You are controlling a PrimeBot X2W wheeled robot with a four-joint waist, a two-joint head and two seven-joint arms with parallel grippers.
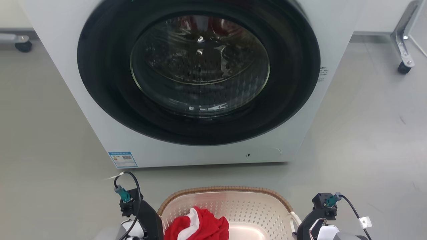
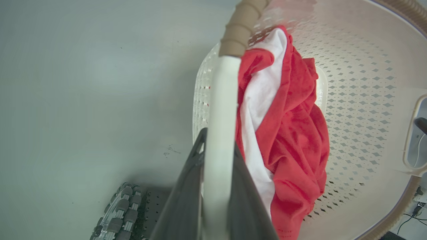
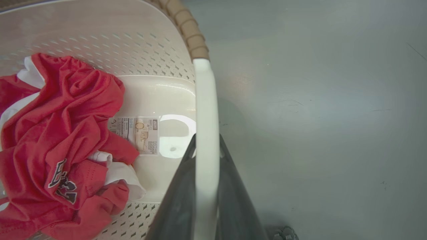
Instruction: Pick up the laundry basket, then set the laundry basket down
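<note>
1 laundry basket [image 1: 247, 207], 1 washing machine [image 1: 200, 156].

Black wrist blocks [image 1: 131, 202] each carry a teal connector [image 1: 122, 194] feeding a thin black cable [image 1: 137, 186]. The right cable [image 1: 350, 204] wears a white tag [image 1: 365, 222]; the fingers [image 2: 186, 200] are smooth, dark grey, tapered

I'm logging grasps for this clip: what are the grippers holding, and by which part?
Both hold the laundry basket by its white loop handles: left gripper on one, right gripper on the other.
</note>
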